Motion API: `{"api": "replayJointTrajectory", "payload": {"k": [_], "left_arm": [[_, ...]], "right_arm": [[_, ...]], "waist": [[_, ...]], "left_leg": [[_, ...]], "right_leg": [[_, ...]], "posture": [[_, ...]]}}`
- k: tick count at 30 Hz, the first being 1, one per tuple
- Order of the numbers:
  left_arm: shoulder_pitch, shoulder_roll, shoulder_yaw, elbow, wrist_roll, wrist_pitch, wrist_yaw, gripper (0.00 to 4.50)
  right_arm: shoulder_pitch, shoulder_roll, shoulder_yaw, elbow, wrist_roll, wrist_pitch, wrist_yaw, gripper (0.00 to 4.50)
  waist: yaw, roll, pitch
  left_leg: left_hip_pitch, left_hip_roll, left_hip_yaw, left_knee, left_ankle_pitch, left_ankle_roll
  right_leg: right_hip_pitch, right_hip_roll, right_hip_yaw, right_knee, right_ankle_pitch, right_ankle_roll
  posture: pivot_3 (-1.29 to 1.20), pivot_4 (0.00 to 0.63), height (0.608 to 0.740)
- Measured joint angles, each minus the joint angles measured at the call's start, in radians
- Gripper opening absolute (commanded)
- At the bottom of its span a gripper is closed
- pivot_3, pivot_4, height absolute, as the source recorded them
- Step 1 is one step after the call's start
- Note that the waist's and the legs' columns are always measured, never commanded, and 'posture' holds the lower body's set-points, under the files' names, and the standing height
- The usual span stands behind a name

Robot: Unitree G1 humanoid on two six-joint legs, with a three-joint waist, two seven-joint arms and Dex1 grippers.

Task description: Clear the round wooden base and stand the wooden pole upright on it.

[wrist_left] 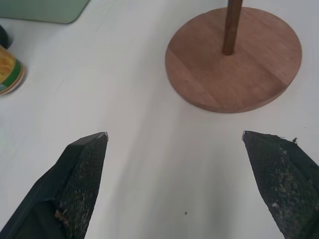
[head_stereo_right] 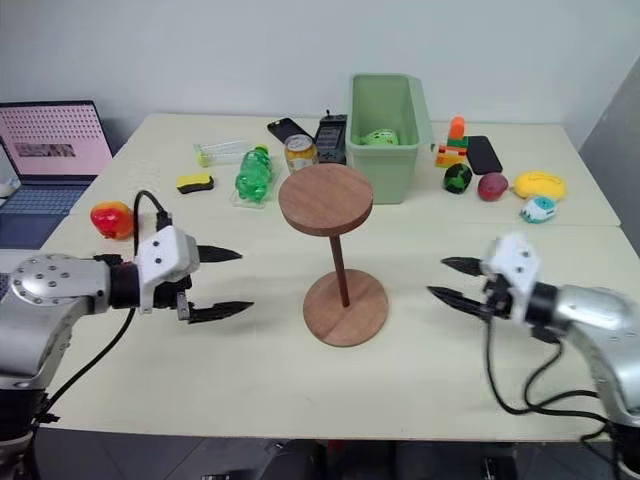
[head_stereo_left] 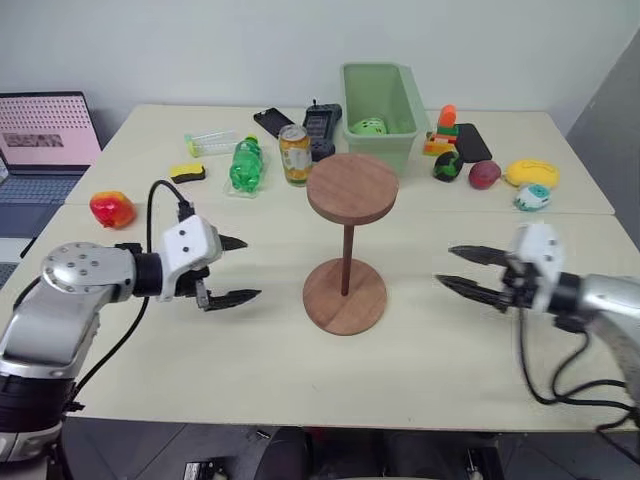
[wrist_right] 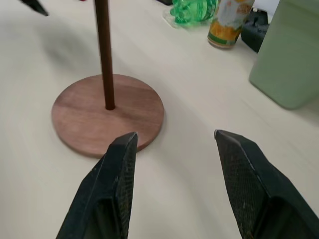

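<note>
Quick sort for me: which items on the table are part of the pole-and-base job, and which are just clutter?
Job items:
- round wooden base, flat on the table
- wooden pole, standing upright on the base, its disc end on top

Just lying about:
- green bin
- green bottle
- drink can
- phone
- red fruit
- laptop
</note>
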Motion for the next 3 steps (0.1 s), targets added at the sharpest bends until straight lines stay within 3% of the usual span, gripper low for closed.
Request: {"api": "replayJointTrajectory", "payload": {"k": [3], "left_arm": [[0.008,0.008,0.008,0.027,-0.009,-0.014,-0.018,4.50]], "right_arm": [[0.063,-0.057,-0.078,-0.038,0.060,0.024,0.061,2.56]], "waist": [[-0.001,0.000,0.000]], "left_leg": [[0.000,0.000,0.000,0.000,0.000,0.000]], "right_leg": [[0.000,0.000,0.000,0.000,0.000,0.000]], "posture": [[0.00,0.150,0.740]]}}
